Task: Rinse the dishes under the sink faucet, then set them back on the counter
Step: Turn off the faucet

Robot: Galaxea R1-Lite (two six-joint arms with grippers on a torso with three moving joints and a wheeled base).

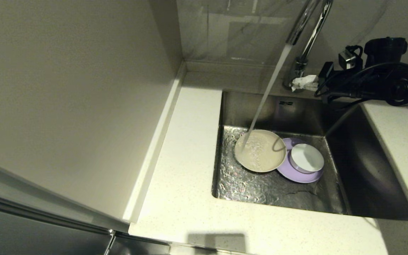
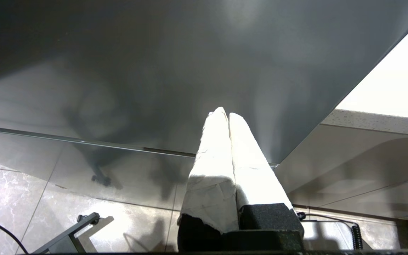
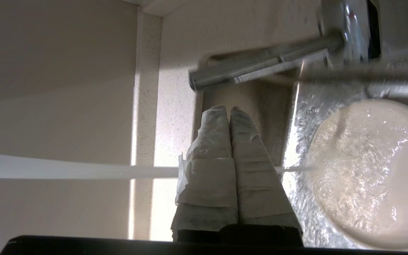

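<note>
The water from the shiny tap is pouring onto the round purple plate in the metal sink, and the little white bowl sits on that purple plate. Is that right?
Not quite. The stream from the shiny chrome tap lands on the round beige plate, not the round purple plate, as the head view shows. The rest holds: the little white bowl sits on the purple plate in the steel sink.

Dim head view, glare on the wet sink [image 1: 246, 184]; faucet [image 3: 260, 69] seems motion-blurred.
</note>
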